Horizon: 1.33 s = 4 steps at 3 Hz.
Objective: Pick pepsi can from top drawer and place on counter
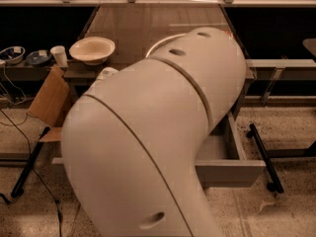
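Observation:
My large white arm [158, 132] fills the middle of the camera view and hides most of the scene. The gripper is out of sight behind it, somewhere below the arm over the drawer. The top drawer [232, 169] stands pulled open; only its grey right side wall and part of its front panel show. The pepsi can is hidden. The counter [148, 19] is the glossy grey-brown top behind the arm, with a thin white curved line [160, 39] near the arm's edge.
A cream bowl [92, 49] sits on the counter's left front corner. A white cup [59, 56] and dark dishes [24, 56] stand on a left shelf. Cardboard [49, 102] leans at left. A black wheeled frame [264, 157] lies on the floor at right.

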{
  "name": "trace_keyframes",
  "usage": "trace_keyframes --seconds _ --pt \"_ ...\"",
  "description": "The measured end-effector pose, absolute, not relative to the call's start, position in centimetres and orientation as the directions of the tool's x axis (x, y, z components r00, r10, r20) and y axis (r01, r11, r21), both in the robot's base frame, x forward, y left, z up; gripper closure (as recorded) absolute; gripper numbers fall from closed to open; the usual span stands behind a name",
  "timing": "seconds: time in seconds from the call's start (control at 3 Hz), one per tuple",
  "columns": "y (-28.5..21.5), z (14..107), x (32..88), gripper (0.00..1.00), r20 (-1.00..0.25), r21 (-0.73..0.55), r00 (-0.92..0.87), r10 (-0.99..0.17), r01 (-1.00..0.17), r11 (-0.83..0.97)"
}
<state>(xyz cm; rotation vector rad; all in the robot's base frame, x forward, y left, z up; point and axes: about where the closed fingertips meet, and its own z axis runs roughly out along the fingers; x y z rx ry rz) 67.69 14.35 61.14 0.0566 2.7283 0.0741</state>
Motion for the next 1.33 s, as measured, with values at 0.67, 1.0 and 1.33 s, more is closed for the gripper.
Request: trace_keyframes --seconds 0.67,1.0,1.33 --pt "13.3 61.9 67.4 1.0 -0.421 0.072 -0.905 0.06 0.032 0.997" --pt "11.9 62.6 67.1 1.0 -0.431 0.089 -0.899 0.077 0.042 0.995" --pt "9.7 64.0 66.8 1.0 -0.438 0.11 -0.894 0.093 0.049 0.993"
